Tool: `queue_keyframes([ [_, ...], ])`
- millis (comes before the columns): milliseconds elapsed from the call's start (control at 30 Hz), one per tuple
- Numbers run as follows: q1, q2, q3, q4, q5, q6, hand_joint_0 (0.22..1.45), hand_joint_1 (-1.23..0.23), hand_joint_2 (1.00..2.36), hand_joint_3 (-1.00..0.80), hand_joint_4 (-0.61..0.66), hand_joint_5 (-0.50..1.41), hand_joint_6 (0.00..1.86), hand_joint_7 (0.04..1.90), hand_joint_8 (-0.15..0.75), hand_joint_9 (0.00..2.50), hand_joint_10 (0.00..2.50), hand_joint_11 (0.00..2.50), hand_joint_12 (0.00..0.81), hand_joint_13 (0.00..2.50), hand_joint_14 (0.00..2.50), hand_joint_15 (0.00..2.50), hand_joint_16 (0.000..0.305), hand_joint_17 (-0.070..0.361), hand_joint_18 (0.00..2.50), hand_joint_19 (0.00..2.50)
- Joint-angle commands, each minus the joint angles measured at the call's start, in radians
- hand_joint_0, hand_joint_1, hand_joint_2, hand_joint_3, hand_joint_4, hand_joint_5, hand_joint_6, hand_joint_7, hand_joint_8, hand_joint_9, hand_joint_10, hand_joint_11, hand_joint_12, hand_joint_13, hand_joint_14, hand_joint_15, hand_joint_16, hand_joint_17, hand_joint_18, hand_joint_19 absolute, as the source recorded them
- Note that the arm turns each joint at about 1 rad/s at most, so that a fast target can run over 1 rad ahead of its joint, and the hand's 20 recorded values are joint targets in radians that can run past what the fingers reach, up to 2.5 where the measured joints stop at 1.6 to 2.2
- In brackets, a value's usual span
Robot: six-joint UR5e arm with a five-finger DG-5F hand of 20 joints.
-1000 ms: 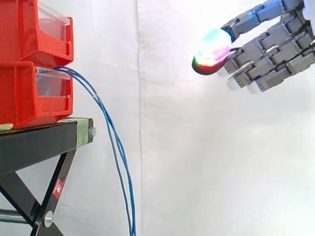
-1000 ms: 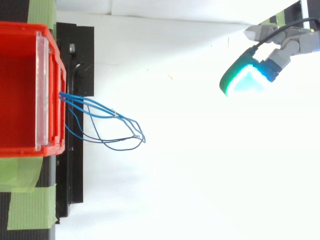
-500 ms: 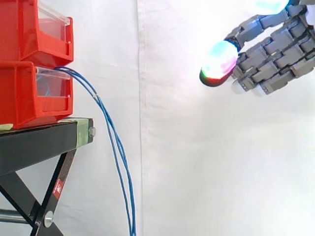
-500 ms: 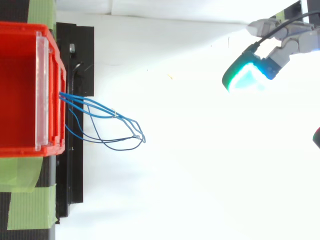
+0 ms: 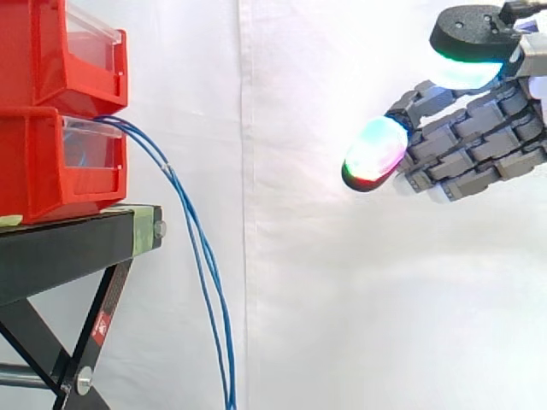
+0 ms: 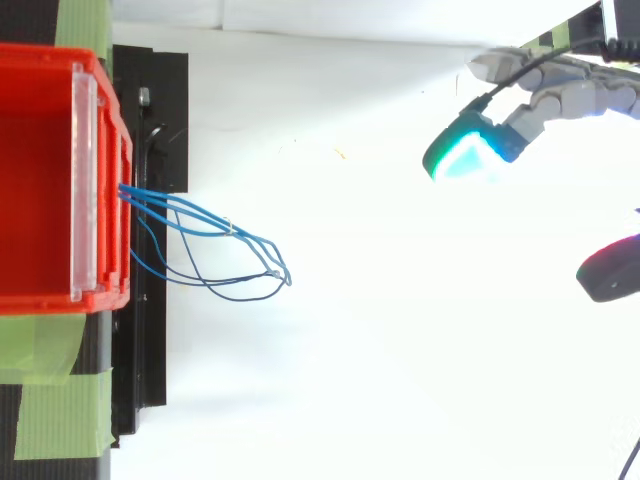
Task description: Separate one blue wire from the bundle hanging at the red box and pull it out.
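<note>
A bundle of thin blue wires comes out of the lower red bin and hangs down past the stand's edge. From above the blue wires loop out to the right of the red bin. My hand floats far to the right of the wires, at about the lower bin's height. Its fingers reach leftward, nearly straight, with the thumb spread above them, and they hold nothing. In the top view the hand is at the upper right, well apart from the bundle.
A second red bin is stacked on the lower one. Both rest on a black stand with crossed legs. Green tape marks the stand's top. A white curtain hangs behind the wide gap between wires and hand.
The hand has come down and a little to the left, towards the wires. Its thumb has swung into view above the fingers. The wires hang unmoved.
</note>
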Motion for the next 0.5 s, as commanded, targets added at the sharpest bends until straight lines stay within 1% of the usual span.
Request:
queue_keyframes([
  [0,0.001,-0.033,-0.014,0.114,0.052,-0.026,0.48,-0.53,1.0,-0.5,0.15,-0.26,0.5,0.72,0.211,0.0,0.0,0.0,0.312,0.0,0.0,0.09,0.058,0.131,0.0,0.02],
  [100,0.001,-0.065,-0.014,0.143,0.058,-0.024,0.48,-0.53,1.0,-0.5,0.16,-0.26,0.5,0.72,0.213,0.0,0.0,0.0,0.313,0.0,0.0,0.09,0.058,0.131,0.0,0.03],
  [133,0.001,-0.087,-0.014,0.168,0.06,-0.021,0.48,-0.53,1.0,-0.5,0.17,-0.26,0.5,0.73,0.213,0.0,0.0,0.0,0.313,0.0,0.0,0.09,0.059,0.132,0.0,0.03],
  [167,0.001,-0.096,-0.014,0.182,0.061,-0.02,0.48,-0.53,1.0,-0.5,0.17,-0.26,0.5,0.73,0.214,0.0,0.0,0.0,0.314,0.0,0.0,0.09,0.059,0.132,0.0,0.03],
  [200,0.001,-0.116,-0.014,0.209,0.061,-0.018,0.48,-0.53,1.0,-0.5,0.17,-0.26,0.5,0.73,0.214,0.0,0.0,0.0,0.313,0.0,0.0,0.09,0.058,0.132,0.0,0.03],
  [233,0.001,-0.126,-0.014,0.221,0.061,-0.017,0.48,-0.52,1.0,-0.5,0.17,-0.26,0.5,0.73,0.217,0.0,0.0,0.0,0.316,0.0,0.0,0.09,0.059,0.132,0.0,0.03],
  [267,0.001,-0.157,-0.014,0.263,0.061,-0.011,0.48,-0.52,1.0,-0.5,0.17,-0.26,0.5,0.73,0.217,0.0,0.0,0.0,0.314,0.0,0.0,0.09,0.058,0.131,0.0,0.03],
  [333,0.001,-0.175,-0.014,0.286,0.063,-0.012,0.48,-0.52,1.0,-0.5,0.17,-0.26,0.5,0.73,0.218,0.0,0.0,0.0,0.314,0.0,0.0,0.09,0.058,0.131,0.0,0.03],
  [367,0.001,-0.195,-0.014,0.32,0.068,-0.014,0.48,-0.52,1.0,-0.5,0.17,-0.25,0.5,0.73,0.217,0.0,0.0,0.0,0.314,0.0,0.0,0.09,0.058,0.131,0.0,0.03],
  [400,0.001,-0.195,-0.014,0.32,0.068,-0.014,0.48,-0.52,1.0,-0.5,0.17,-0.25,0.5,0.73,0.219,0.0,0.0,0.0,0.314,0.0,0.0,0.09,0.058,0.131,0.0,0.04],
  [433,0.001,-0.211,-0.014,0.35,0.074,-0.014,0.48,-0.52,1.0,-0.5,0.17,-0.25,0.5,0.73,0.218,0.0,0.0,0.0,0.314,0.0,0.0,0.09,0.058,0.131,0.0,0.03],
  [467,0.001,-0.22,-0.014,0.366,0.078,-0.015,0.48,-0.52,1.0,-0.5,0.17,-0.25,0.5,0.73,0.22,0.0,0.0,0.0,0.315,0.0,0.0,0.09,0.058,0.131,0.0,0.04],
])
